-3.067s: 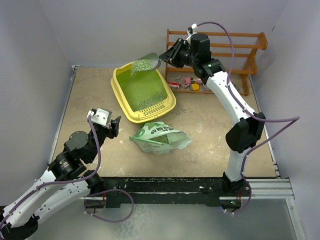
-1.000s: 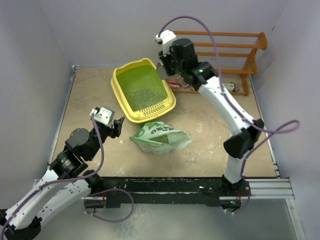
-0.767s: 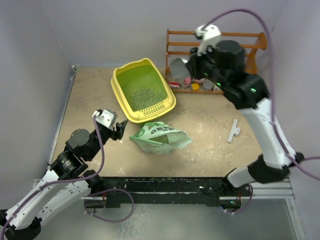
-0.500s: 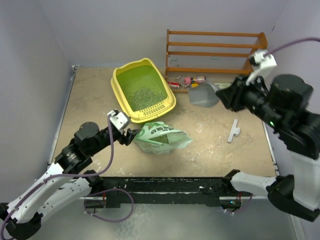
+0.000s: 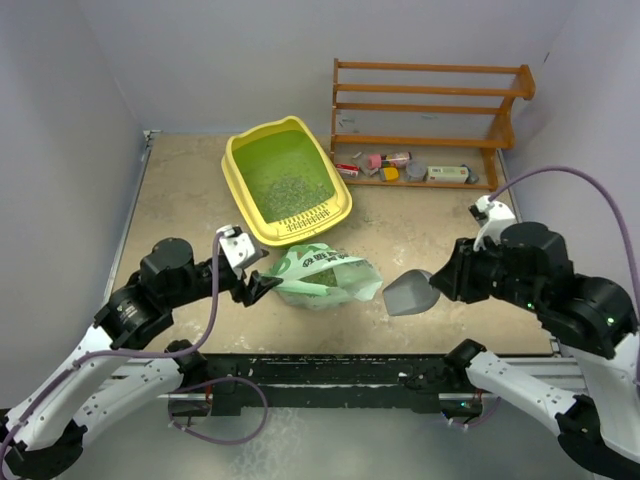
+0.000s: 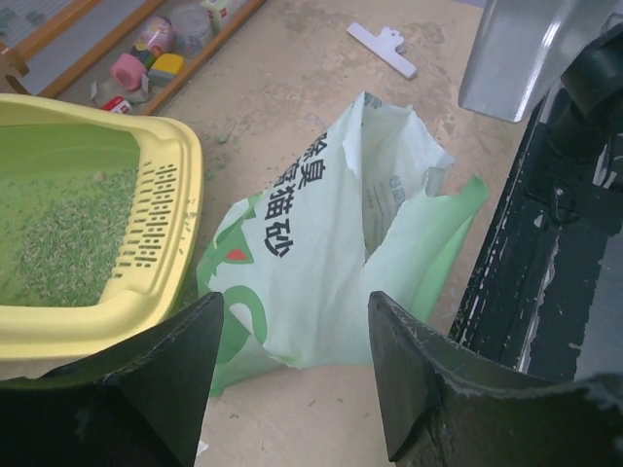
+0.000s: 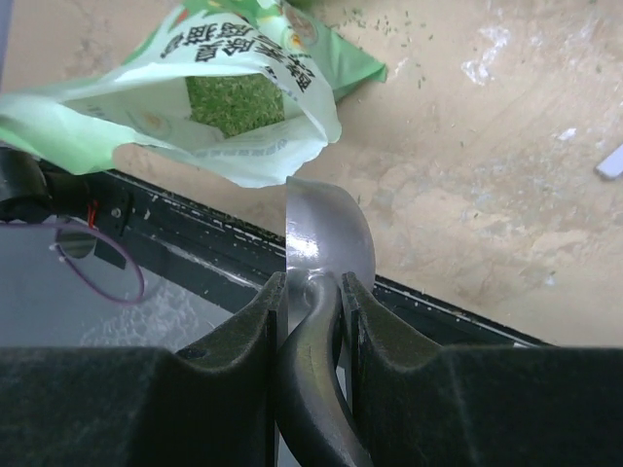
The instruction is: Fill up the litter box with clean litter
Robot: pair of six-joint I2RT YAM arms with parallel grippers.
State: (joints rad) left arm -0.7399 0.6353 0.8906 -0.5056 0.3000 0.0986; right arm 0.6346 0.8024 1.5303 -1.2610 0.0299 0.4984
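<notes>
Holding the scoop: the right gripper (image 5: 447, 284) has its fingers clamped on the handle of the grey metal scoop (image 5: 408, 293). The bowl is well above the table, just beside the bag's mouth.
Left gripper (image 5: 258, 285): fingers spread wide with nothing between them, right at the bag's left end. Whether they touch the film I cannot tell.
Bag (image 5: 320, 277): pale green, standing upright between the two grippers, just in front of the litter box's grille.
Bag's axis: the long axis runs left to right in the top view, with the mouth gaping upward and the closed end down on the table.
Clean litter (image 7: 237, 102): granules show inside the open mouth, and a thin layer already lies in the box.
Handling: the film looks soft and slack, likely to slide and collapse under the scoop. The granules are loose and will scatter. Pinching the upper lip should steady it.
Litter box (image 5: 240, 190): yellow, further back, its long axis slanting away to the left and its slotted rim nearest the bag.
Wooden rack (image 5: 430, 105): against the far wall, well apart.
</notes>
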